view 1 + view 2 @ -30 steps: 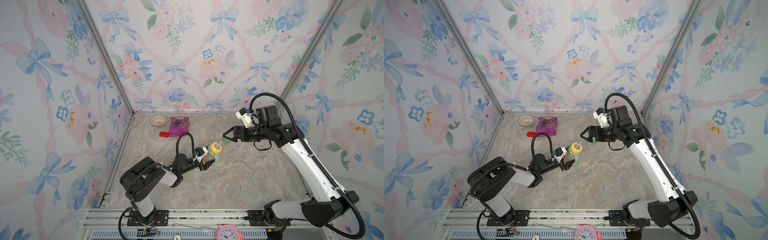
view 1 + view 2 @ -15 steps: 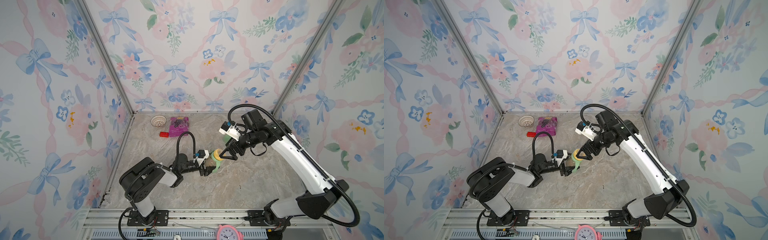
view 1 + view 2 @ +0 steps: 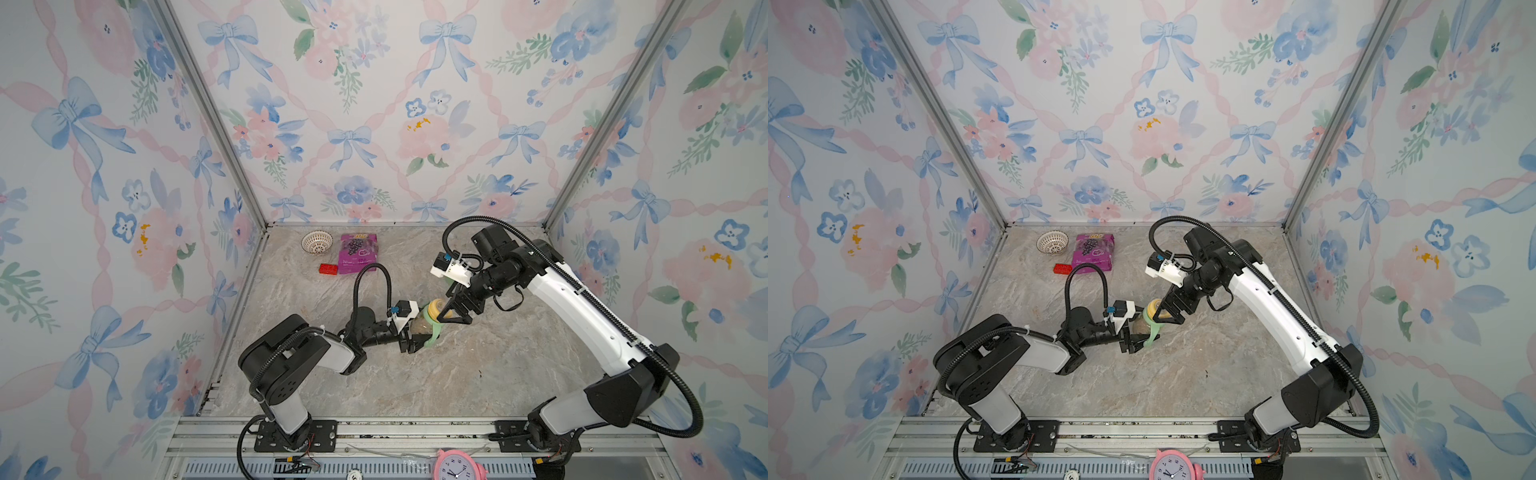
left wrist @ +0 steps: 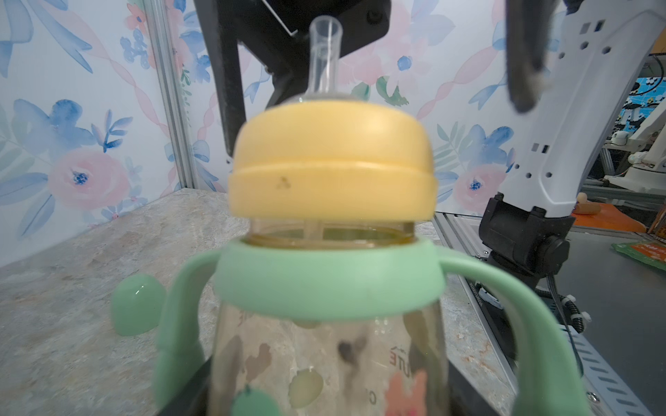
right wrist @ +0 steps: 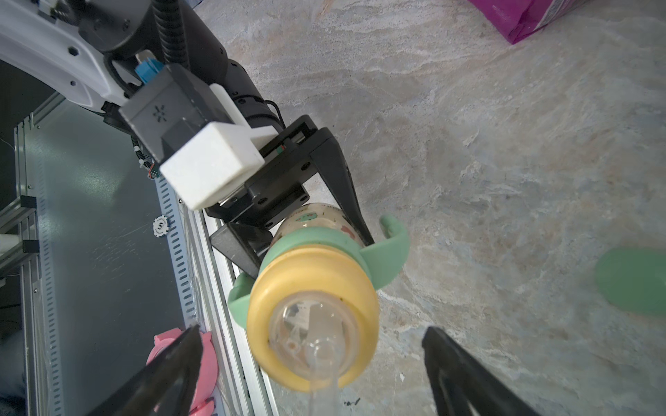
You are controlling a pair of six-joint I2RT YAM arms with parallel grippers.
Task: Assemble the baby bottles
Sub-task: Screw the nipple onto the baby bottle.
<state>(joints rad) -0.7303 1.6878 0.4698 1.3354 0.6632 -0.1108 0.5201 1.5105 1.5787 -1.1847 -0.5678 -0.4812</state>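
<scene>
The bottle (image 5: 317, 216), probably light and slippery, is held by its body in the left gripper (image 5: 299, 230). Its stiff yellow ring (image 5: 313, 273), between the open jaws of the right gripper (image 5: 310, 335), is judged the best hold, not the soft nipple (image 4: 324, 54).

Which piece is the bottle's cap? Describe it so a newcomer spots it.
Start at the marble tabletop and find the bottle clamped in the left gripper. On the table near it sits the cap: a smooth mint-green dome, the same colour as the bottle's collar but loose, alone, with no handles.
</scene>
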